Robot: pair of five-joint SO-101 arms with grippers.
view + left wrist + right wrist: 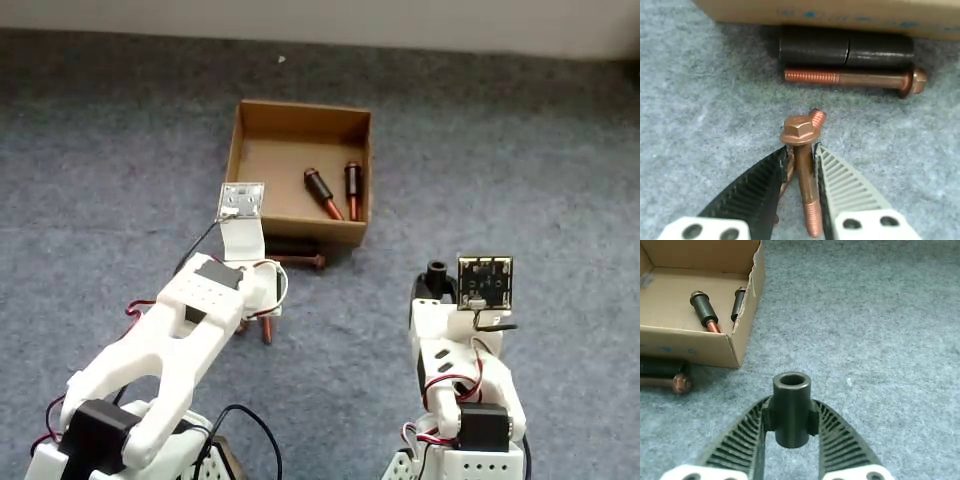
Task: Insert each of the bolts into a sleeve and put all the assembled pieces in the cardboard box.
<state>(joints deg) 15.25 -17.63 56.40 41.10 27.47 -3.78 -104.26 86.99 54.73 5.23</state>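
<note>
- While the left gripper [801, 150] is squeezing shut on a copper bolt [803, 170], the bolt's six-sided head is poking out past the fingertips
- A second bolt [816, 118] is peeking out just behind the copper bolt, and I cannot tell if the pincer is holding that one too
- The right gripper [791, 404] is pinching a black sleeve [791, 415] between its ribbed fingers, and the sleeve's round hole is showing at its free end
- Seen from above, the left arm [170, 350] is sitting at 7 o'clock on the grey carpet [520, 150], and the right arm [460, 380] is sitting at 5 o'clock
- The cardboard box [238, 150] is sitting open at 12 o'clock
- Two finished pieces [322, 192] are lying inside the box, toward its 4 o'clock corner
- Two loose sleeves are lying outside the box, right against its 6 o'clock wall
- A loose bolt [855, 79] is lying just beside the loose sleeves, running the same way
</note>
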